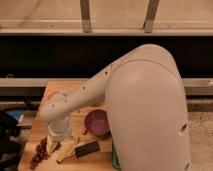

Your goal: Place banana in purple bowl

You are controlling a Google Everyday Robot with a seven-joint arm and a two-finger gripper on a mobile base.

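The banana point(68, 149) is pale yellow and lies on the wooden table point(35, 131) near its front edge, between the grape bunch and the black block. The purple bowl point(96, 122) stands upright to the banana's right and a little further back, partly behind the arm. My gripper point(55, 144) hangs below the white wrist, low over the table right at the banana's left end, next to the grapes. I cannot tell whether it touches the banana.
A dark red grape bunch point(38, 153) lies at the front left. A black rectangular block point(87, 149) lies just right of the banana. My large white arm point(145, 110) covers the table's right side. A green edge point(114, 156) shows beside it.
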